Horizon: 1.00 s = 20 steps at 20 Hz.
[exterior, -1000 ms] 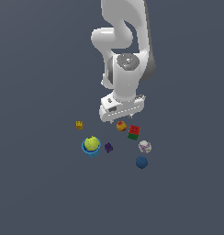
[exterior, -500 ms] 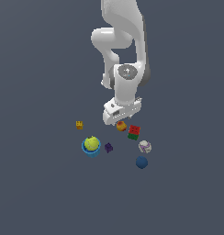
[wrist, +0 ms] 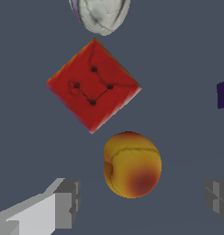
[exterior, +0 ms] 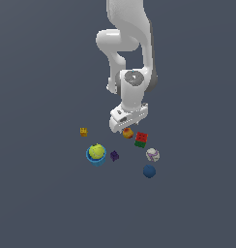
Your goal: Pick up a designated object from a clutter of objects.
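Exterior view, left to right: small yellow-orange cube (exterior: 83, 131); yellow-green tennis ball (exterior: 96, 151) seated in a blue cup (exterior: 89, 158); small purple cube (exterior: 114, 155); round orange-yellow fruit with a reddish patch (exterior: 128, 132), directly under the white end effector (exterior: 125, 127); red-and-green block (exterior: 141, 139) just beside it; white patterned ball (exterior: 152, 154); dark blue ball (exterior: 149, 171).

Wrist view: end effector wide open, empty, fruit (wrist: 132, 164) between its grey fingers (wrist: 68, 204), untouched.

Step in hand: approach to grasp. Next move, by judgement: lower further, close on fruit, avoid red block (wrist: 93, 85).
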Each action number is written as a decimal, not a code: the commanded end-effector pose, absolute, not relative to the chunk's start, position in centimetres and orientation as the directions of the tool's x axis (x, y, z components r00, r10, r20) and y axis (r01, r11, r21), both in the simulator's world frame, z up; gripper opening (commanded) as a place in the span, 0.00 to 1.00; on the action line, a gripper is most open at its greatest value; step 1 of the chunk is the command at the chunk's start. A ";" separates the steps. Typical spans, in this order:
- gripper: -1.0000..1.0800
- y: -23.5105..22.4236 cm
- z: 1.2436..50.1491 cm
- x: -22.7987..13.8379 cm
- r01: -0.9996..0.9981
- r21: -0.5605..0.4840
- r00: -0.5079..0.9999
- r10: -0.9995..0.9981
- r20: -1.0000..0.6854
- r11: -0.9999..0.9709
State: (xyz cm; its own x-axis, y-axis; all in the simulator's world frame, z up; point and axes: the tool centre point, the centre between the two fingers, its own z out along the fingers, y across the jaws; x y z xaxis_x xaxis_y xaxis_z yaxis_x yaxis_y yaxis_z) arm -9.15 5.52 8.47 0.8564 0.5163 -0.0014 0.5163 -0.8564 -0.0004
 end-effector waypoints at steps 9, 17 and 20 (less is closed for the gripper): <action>0.96 5.5 6.0 -9.3 0.518 -0.001 0.855 0.518 0.000 -0.855; 0.96 5.5 3.7 -9.3 0.519 0.000 0.855 0.519 0.000 -0.855; 0.00 5.5 3.6 -9.3 0.519 0.000 0.855 0.519 0.000 -0.855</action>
